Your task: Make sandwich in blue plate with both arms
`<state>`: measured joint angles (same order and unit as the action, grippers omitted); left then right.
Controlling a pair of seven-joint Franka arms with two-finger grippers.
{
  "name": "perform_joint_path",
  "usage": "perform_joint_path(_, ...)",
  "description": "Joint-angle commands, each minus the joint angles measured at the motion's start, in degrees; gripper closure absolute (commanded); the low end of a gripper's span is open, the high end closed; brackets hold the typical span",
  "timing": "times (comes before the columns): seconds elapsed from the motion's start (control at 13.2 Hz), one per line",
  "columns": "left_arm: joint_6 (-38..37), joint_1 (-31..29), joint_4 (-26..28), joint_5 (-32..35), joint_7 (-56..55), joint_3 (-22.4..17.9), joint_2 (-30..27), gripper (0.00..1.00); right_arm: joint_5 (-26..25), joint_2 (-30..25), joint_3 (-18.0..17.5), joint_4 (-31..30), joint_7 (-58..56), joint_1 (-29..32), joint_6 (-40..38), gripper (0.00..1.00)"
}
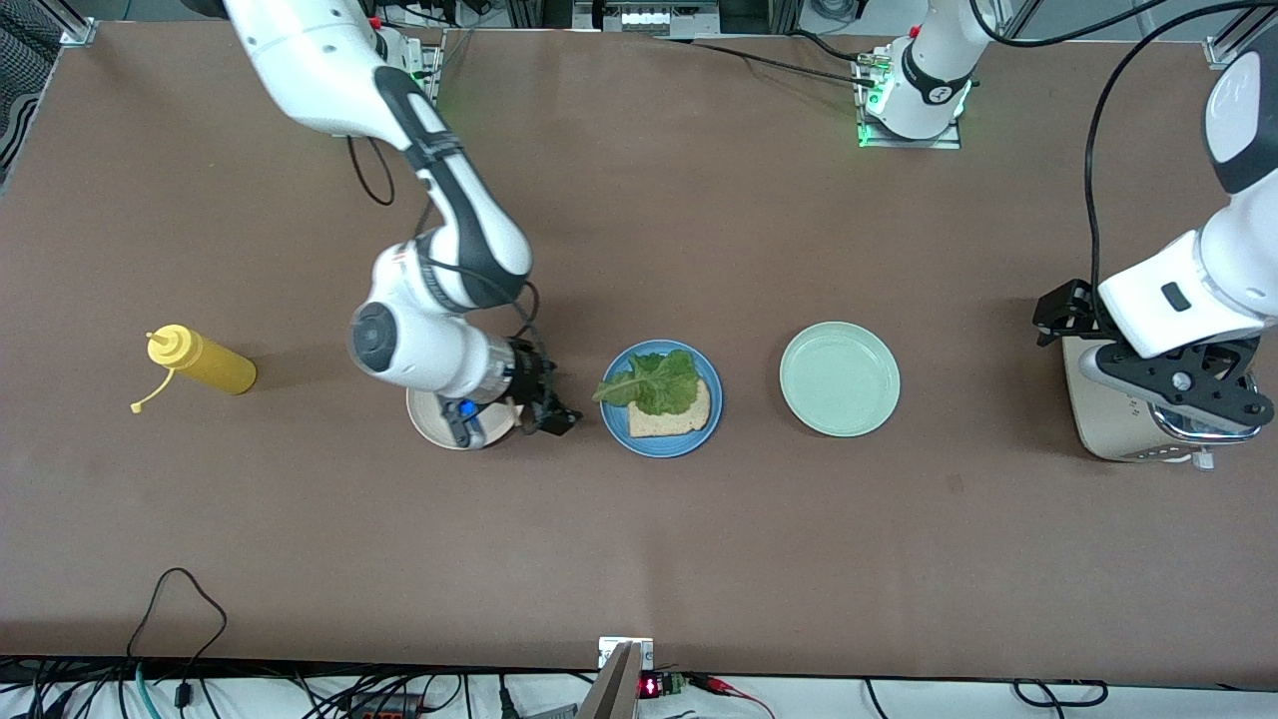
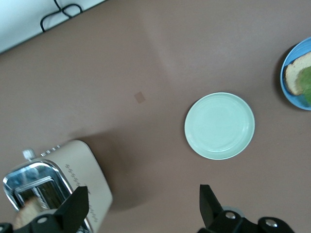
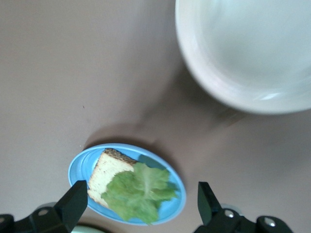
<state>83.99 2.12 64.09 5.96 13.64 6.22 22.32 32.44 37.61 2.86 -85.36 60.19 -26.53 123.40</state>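
Note:
The blue plate (image 1: 617, 431) lies mid-table with one bread slice (image 1: 689, 417) and a green lettuce leaf (image 1: 659, 381) on top. It also shows in the right wrist view (image 3: 80, 165) and at the edge of the left wrist view (image 2: 291, 97). My right gripper (image 1: 552, 409) (image 3: 141, 187) is open and empty, low between the cream plate (image 1: 427, 419) and the blue plate. My left gripper (image 1: 1188, 394) (image 2: 143, 194) is open and empty over the toaster (image 1: 1103, 429), where a second bread slice (image 2: 26, 211) stands in the slot.
An empty mint-green plate (image 1: 839, 379) lies between the blue plate and the toaster (image 2: 82, 165). A yellow squeeze bottle (image 1: 205, 364) lies toward the right arm's end of the table. The part of the cream plate (image 3: 243, 48) that shows is bare.

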Motion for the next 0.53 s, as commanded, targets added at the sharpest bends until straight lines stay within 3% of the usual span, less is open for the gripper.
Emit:
perform_joint_path(0.0,8.7,-3.4,14.8,-2.3,-1.9,0.5,-8.4,0.00,-4.5,-5.2,-0.7,-0.3,-9.8,5.6,-10.4,0.00)
perform_joint_path(0.15,17.9,-4.1,29.4,-2.9,-2.1,0.5,-17.6,0.00,-9.7,-8.9,-0.7,-0.3,-16.0,8.9,-17.0,0.00)
perform_joint_path(0.23,19.0,-4.7,32.8,-3.1,-3.3,0.5,-19.7,0.00,-11.9,-10.6,-0.7,-0.3,-18.5,10.0,-20.4,0.00)
perform_joint_path(0.45,14.0,-5.9,32.3,-5.9,-5.5,-0.1,-19.9,0.00,-13.8,-16.3,-0.6,-0.4,-27.1,14.7,-30.9,0.00)
